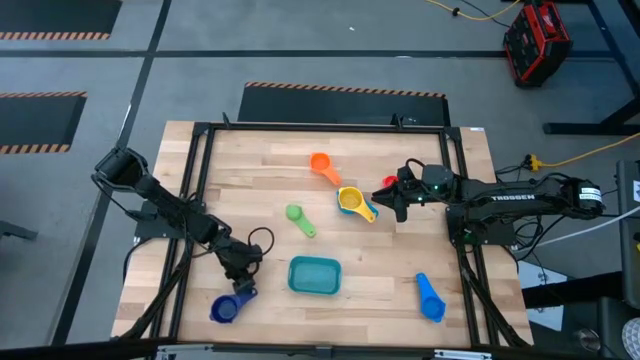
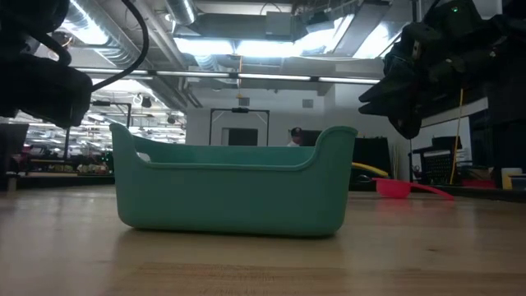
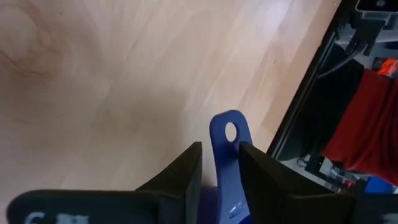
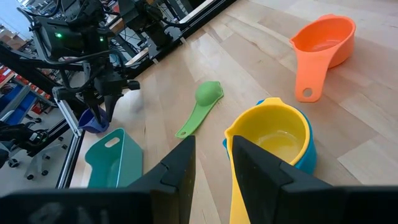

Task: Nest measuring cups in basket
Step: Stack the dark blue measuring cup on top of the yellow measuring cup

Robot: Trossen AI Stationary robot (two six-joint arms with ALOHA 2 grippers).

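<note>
Teal basket (image 1: 314, 275) upright near front edge; cups (image 1: 358, 203) scattered.

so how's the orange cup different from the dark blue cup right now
The orange cup lies free near the table's far side, with no gripper on it; the dark blue cup sits at the near left edge with its handle between the left gripper's fingers. The orange one is nearer the right gripper. Both are scoop-shaped, each with a hole in the handle, and outside the basket.
</note>
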